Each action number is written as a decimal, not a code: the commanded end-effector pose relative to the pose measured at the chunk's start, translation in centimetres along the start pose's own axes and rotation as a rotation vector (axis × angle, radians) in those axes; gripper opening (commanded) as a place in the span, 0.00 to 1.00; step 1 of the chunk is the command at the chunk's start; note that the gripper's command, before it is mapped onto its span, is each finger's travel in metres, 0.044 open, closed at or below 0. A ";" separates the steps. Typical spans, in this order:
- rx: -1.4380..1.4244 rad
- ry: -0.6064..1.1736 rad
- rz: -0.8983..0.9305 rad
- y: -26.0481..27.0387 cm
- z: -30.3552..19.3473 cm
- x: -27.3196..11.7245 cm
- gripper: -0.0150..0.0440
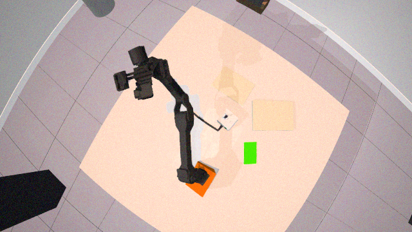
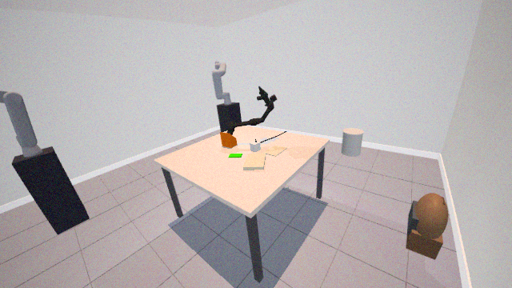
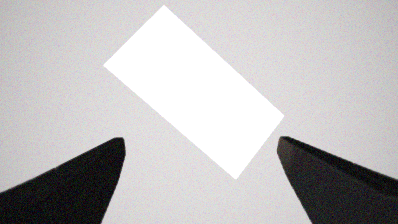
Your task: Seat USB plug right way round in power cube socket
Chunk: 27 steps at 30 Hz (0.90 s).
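Pale tabletop (image 1: 129,145) (image 2: 200,176) spreads below the pincer (image 1: 132,82) (image 2: 260,93) (image 3: 201,143), and its fingers are spread wide, nothing between them! They point up at the lamp (image 3: 195,92), probably to keep clear of the plug (image 1: 225,116) (image 2: 256,141). That's well below them, a dark nub on the cube (image 1: 229,122) (image 2: 254,147), whose upward-facing socket presumably suits a grip from above. Seating looks unproven from here.

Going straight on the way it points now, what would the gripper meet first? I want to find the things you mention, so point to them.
Probably the ceiling (image 2: 192,9) (image 3: 60,60), around the white panel (image 3: 194,92): the gripper (image 1: 132,85) (image 2: 265,92) (image 3: 203,144) points up, nothing visible between. Distance is unclear.
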<state>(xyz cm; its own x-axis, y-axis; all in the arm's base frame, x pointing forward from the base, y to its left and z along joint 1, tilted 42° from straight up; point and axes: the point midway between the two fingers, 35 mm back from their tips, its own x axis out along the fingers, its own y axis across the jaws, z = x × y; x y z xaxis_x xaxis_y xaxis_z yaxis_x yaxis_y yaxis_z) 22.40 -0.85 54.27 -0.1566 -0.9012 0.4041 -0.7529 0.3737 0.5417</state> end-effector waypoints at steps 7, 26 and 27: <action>0.071 -0.025 -0.120 6.3 3.1 1.5 1.00; -0.522 0.195 -0.685 7.7 13.3 12.8 1.00; -0.549 0.220 -0.712 7.2 13.6 13.2 1.00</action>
<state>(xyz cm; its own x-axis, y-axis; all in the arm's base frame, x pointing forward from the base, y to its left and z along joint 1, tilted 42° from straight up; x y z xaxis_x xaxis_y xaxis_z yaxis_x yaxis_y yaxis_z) 7.27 -7.54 55.84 0.2498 -0.9646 0.0848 -0.4148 -0.0274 0.9095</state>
